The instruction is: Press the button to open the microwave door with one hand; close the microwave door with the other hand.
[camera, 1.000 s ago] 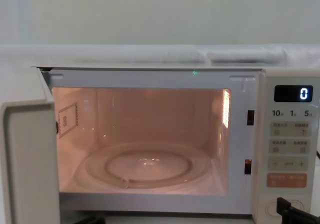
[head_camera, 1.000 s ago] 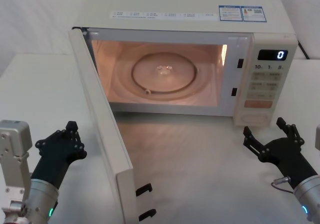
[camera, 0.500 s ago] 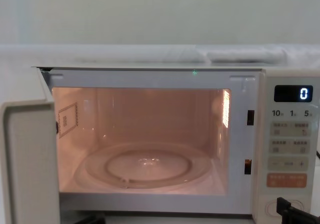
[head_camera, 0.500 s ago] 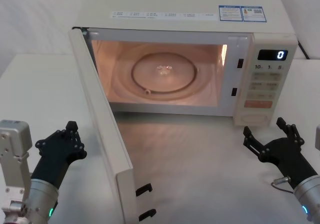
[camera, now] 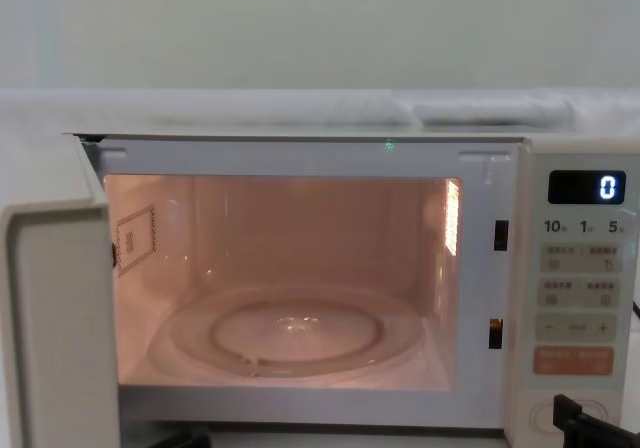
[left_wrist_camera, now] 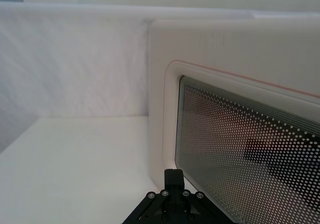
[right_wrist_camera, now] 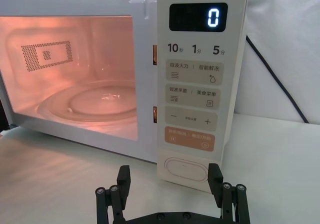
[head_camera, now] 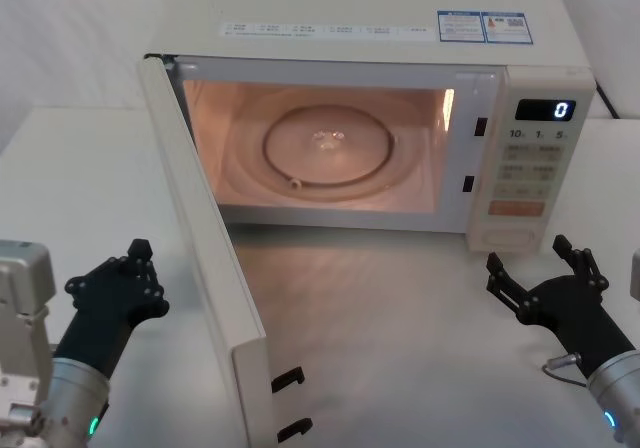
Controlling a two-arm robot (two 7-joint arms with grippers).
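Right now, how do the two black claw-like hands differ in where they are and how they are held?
The left gripper sits outside the swung-open cream microwave door, facing its dotted glass window; the right gripper sits before the control panel, in front of the wide cream pill-shaped button. The left's fingers look bunched together; the right's are spread wide. Both are black, low over the table, touching nothing.

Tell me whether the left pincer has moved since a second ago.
Yes, slightly. In the head view the left pincer sits a little higher, beside the open microwave door, which has not shifted.
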